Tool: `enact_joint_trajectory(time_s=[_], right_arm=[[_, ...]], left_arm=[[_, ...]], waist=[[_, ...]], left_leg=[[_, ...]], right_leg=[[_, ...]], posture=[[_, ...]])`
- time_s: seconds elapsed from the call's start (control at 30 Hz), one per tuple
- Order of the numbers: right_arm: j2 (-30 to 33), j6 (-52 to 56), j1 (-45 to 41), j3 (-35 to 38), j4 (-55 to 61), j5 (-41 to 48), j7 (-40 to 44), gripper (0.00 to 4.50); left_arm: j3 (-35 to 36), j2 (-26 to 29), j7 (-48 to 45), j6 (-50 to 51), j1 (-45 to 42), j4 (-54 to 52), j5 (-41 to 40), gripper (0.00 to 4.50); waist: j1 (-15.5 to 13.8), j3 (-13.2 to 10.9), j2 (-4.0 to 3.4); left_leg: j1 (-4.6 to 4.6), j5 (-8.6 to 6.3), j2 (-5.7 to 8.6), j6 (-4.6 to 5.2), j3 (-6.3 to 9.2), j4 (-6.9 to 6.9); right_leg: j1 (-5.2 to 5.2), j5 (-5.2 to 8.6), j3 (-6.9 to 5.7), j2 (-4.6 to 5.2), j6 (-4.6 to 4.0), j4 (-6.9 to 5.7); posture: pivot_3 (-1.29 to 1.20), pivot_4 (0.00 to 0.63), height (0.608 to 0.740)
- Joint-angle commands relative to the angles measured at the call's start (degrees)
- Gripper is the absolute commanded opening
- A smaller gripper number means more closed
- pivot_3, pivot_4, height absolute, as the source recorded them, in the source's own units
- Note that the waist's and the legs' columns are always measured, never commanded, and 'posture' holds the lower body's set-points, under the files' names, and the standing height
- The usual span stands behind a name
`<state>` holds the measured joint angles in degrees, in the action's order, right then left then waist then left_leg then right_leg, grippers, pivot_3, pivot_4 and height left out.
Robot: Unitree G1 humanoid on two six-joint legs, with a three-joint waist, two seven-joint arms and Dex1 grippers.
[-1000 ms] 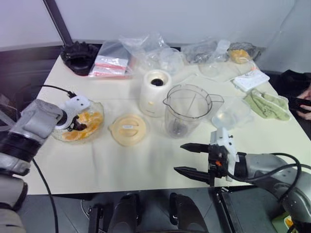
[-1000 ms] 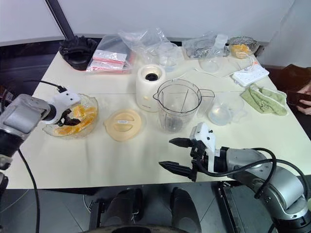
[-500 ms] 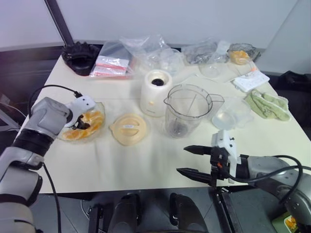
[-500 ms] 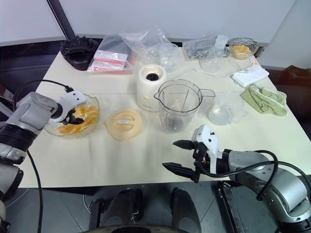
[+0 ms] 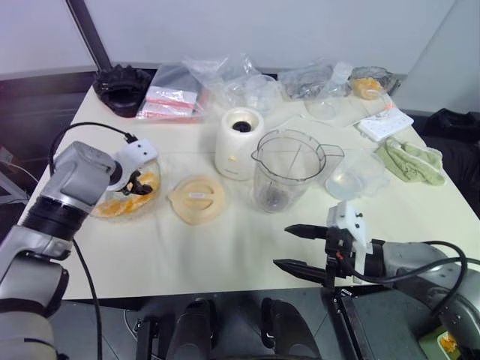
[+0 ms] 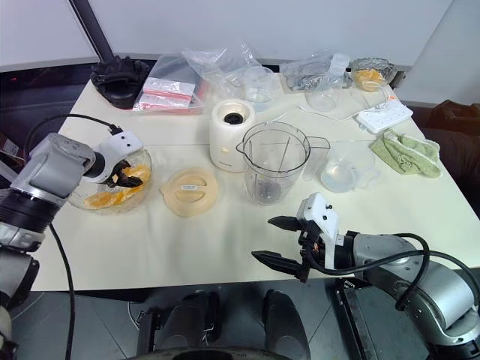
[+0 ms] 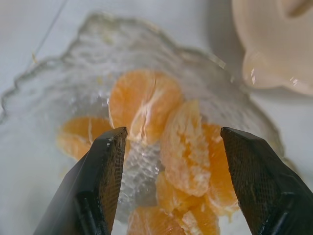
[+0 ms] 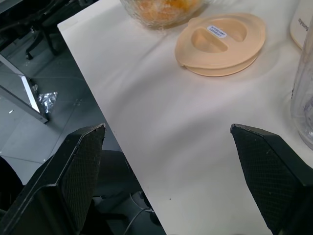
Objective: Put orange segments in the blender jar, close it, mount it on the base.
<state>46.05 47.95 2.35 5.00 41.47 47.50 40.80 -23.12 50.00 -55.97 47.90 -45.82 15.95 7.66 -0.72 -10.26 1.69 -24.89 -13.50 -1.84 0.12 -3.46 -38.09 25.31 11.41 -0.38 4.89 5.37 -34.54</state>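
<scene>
Orange segments (image 7: 168, 142) lie heaped in a clear glass bowl (image 5: 102, 211) at the table's left. My left gripper (image 5: 135, 184) hangs open just over the bowl, its fingers (image 7: 100, 191) spread to either side of the segments with nothing between them. The blender jar (image 5: 287, 171) stands upright and lidless at the table's middle. Just behind it on its left stands the cream-white base (image 5: 238, 142). Between bowl and jar lies the pale orange lid (image 5: 197, 199), flat on the table. My right gripper (image 5: 294, 247) hovers open over the table's front edge, right of centre, empty.
A black ridged round object (image 5: 121, 86) and several plastic bags (image 5: 176, 94) lie along the back. A small clear cup (image 5: 352, 178), a green cloth (image 5: 411, 162) and a white power strip (image 5: 387, 124) are at the right. A dish of orange pieces (image 5: 369, 84) sits back right.
My left gripper has shifted to the right over the bowl, toward its right side. The right gripper has stayed where it was.
</scene>
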Motion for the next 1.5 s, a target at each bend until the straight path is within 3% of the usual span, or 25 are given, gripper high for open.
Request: enact_joint_trajectory(time_s=[0.03, 0.6, 0.7, 0.83, 0.87, 1.1, 1.3, 1.5], right_arm=[[0.3, -0.8, 0.3, 1.0, 1.3, 0.3, 0.1, 4.29], [-0.5, -1.0, 1.4, 1.3, 3.2, 0.2, -2.3, 4.29], [-0.6, -1.2, 1.7, 1.2, 3.3, 0.0, -2.8, 4.32], [-0.6, -1.3, 2.2, 1.3, 3.5, 0.0, -3.2, 4.32], [-0.6, -1.4, 2.3, 1.4, 3.5, 0.0, -3.3, 4.32], [-0.6, -1.4, 2.5, 1.4, 3.7, 0.3, -3.8, 4.32], [-0.2, -1.2, 1.8, 1.5, 2.6, 0.3, -3.6, 4.32], [-0.1, -2.0, 1.8, 1.1, 0.9, -1.0, -2.6, 4.32]], left_arm=[[1.4, -1.0, 1.4, -0.9, -0.1, 0.8, 0.8, 3.18], [0.7, -8.6, 7.8, -11.6, -4.2, 21.9, 4.7, 3.18], [0.2, -9.0, 7.0, -13.5, -4.8, 25.1, 5.4, 2.31], [0.5, -9.1, 7.0, -14.6, -5.1, 26.9, 6.4, 0.22], [0.7, -8.8, 6.4, -14.0, -5.1, 25.9, 6.5, 0.09], [2.5, -5.4, 4.7, -8.6, -4.2, 15.4, 7.2, 0.09], [6.4, -0.4, 0.0, 0.8, -5.2, -0.5, 4.6, 0.09], [7.6, 2.6, -1.5, 4.0, -6.1, -5.3, 3.5, 0.09]], waist=[[0.0, 0.0, 0.01], [0.1, 0.0, 0.04], [0.0, 0.0, 0.04], [0.0, 0.0, 0.05], [0.0, 0.0, 0.04], [0.0, 0.0, 0.1], [0.0, 0.0, 0.13], [0.0, 0.0, 0.12]], left_leg=[[0.0, 0.0, 0.0, 0.0, 0.0, -0.03], [0.05, 0.0, 0.01, 0.0, 0.03, -0.14], [0.13, 0.0, 0.0, 0.0, 0.02, -0.15], [0.2, 0.01, 0.0, 0.0, 0.02, -0.15], [0.21, 0.01, -0.01, -0.01, 0.02, -0.15], [0.22, 0.01, -0.03, -0.01, 0.02, -0.14], [0.2, 0.01, -0.03, -0.01, 0.03, -0.15], [0.22, 0.01, -0.02, -0.01, 0.03, -0.15]], right_leg=[[0.0, 0.0, 0.0, 0.0, 0.0, -0.03], [-0.04, -0.01, 0.0, 0.0, 0.01, -0.17], [-0.04, 0.01, 0.0, 0.01, 0.01, -0.31], [-0.04, 0.01, 0.0, 0.01, 0.01, -0.41], [-0.04, 0.01, 0.0, 0.01, 0.01, -0.42], [-0.04, 0.02, 0.01, 0.01, 0.0, -0.43], [-0.03, 0.02, 0.01, 0.04, 0.0, -0.43], [-0.03, 0.03, 0.01, 0.02, 0.01, -0.43]], posture=[[0.0, 0.15, 0.74], [0.0, 0.15, 0.74], [0.0, 0.15, 0.74], [0.0, 0.15, 0.74], [0.0, 0.15, 0.74], [0.0, 0.15, 0.74], [0.0, 0.15, 0.74], [0.0, 0.15, 0.74]])
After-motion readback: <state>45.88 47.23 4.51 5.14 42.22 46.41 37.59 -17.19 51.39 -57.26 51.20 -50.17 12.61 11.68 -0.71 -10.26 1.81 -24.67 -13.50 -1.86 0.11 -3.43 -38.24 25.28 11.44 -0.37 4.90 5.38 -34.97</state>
